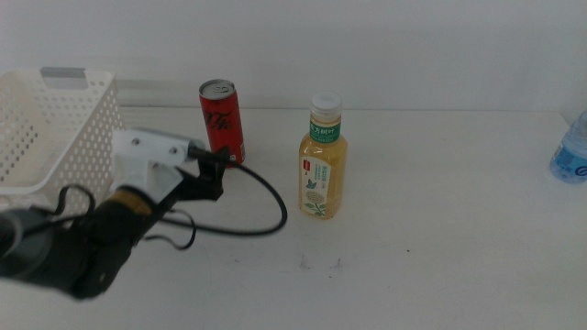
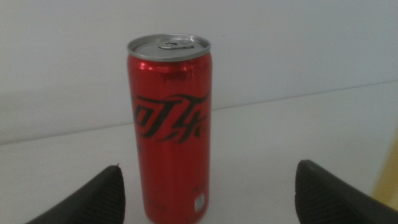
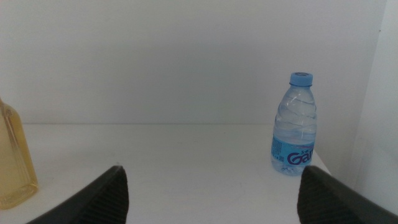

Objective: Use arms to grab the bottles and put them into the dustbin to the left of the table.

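A slim red cola can stands upright at the back of the table, just right of the white perforated dustbin. My left gripper reaches in from the left, above the table in front of the can. In the left wrist view the can stands close ahead, between the wide-open jaws of the left gripper, untouched. The yellow tea bottle stands mid-table. A small clear water bottle sits at the far right edge. The right gripper is open and empty, facing the water bottle; it is out of the middle view.
A black cable loops in the air from the left arm toward the tea bottle. The tea bottle's edge shows beside the right gripper's jaw. A white wall runs behind the table.
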You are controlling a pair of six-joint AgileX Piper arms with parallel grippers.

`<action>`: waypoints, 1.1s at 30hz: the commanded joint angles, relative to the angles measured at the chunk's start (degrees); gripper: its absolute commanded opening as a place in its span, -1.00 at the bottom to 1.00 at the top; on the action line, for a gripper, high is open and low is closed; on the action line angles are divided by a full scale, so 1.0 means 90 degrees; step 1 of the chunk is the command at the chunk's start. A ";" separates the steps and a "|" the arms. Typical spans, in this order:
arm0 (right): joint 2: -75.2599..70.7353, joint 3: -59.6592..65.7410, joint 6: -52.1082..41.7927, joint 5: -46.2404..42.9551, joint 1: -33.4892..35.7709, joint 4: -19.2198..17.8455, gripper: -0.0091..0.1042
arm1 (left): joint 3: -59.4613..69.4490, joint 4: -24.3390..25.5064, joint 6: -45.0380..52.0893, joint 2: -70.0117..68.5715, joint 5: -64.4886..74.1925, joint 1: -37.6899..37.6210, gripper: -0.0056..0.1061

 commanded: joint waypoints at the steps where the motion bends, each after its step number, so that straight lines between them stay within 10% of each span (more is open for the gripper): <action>1: -0.0029 0.0026 -0.0032 -0.0060 -0.0024 -0.0010 0.78 | -0.0489 0.0491 -0.0291 0.0327 0.0152 0.0173 0.78; 29: -0.0029 0.0026 -0.0032 -0.0060 -0.0024 -0.0010 0.78 | -0.4104 0.0592 -0.0484 0.2963 0.1033 0.0268 0.77; 33: -0.0029 0.0026 -0.0032 -0.0060 -0.0024 -0.0010 0.78 | -0.4030 0.0485 -0.0491 0.2856 0.0911 0.0268 0.47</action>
